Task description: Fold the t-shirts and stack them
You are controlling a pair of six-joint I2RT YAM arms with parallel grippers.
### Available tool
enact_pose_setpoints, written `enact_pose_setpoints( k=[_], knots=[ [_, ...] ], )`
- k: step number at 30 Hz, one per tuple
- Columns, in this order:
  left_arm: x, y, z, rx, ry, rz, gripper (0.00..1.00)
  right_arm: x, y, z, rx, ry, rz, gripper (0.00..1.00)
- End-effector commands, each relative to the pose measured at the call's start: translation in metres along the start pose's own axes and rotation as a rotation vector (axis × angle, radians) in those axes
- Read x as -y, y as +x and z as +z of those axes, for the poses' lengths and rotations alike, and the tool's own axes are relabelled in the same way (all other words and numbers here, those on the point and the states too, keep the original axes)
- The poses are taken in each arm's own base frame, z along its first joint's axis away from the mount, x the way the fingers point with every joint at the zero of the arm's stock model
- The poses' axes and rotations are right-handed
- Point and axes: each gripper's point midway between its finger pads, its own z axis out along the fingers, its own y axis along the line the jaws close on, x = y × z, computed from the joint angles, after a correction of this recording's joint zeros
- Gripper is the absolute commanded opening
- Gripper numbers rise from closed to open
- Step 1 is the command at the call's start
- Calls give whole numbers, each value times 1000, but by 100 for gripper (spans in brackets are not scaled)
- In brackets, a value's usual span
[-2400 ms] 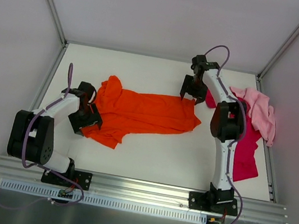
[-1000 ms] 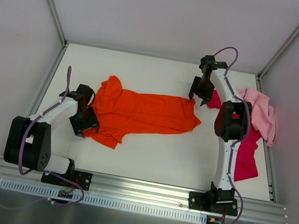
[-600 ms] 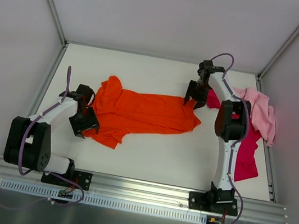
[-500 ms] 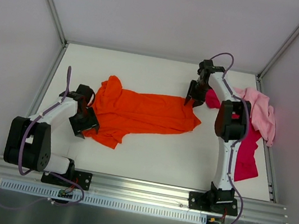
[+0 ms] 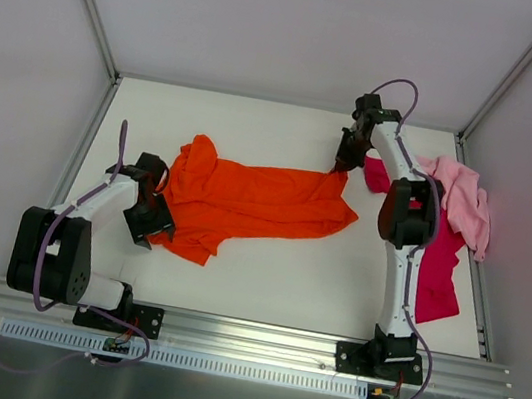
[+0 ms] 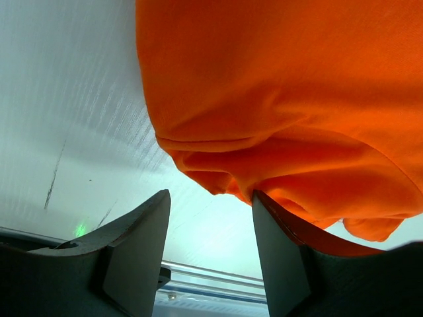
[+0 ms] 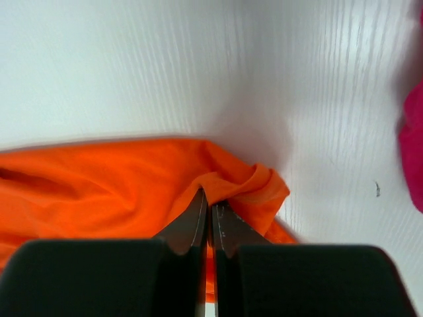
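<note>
At the left of the worktop (image 5: 273,282), the left tool (image 5: 149,218) sits at the near-left corner of the orange t-shirt (image 5: 256,198). In the left wrist view its jaws stand apart, open (image 6: 208,198), with bare worktop showing between them; a rolled edge of the cloth lies just beyond the tips and drapes over the right-hand finger. The orange t-shirt is spread flat across the middle of the worktop, rumpled at its left end. At its far-right corner the right tool (image 5: 341,163) is closed tight on a small fold of the orange cloth (image 7: 99,178), its fingers pinched together (image 7: 211,206). Right of that arm lies the magenta-red t-shirt (image 5: 436,277), with the light pink t-shirt (image 5: 463,200) bunched on its far end by the right wall.
</note>
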Motion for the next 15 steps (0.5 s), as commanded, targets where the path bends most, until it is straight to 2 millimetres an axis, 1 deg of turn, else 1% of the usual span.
enact_pose_setpoints(
  k=[1,6,8,14,15],
  knots=[
    [-2,6,1,-33,-14,-8,53,-3,-33,-19,113,5,-15,1],
    [-4,7,3,-39,-27,-11,53,6,-48,-24,176,48,-6,1],
    [-4,7,3,-42,-27,-11,53,10,-57,-27,207,55,2,1],
    [-4,8,4,-46,-29,-11,53,16,-75,-30,268,65,15,1],
    [-4,7,4,-45,-28,-11,53,15,-76,-31,272,61,18,3]
  ],
)
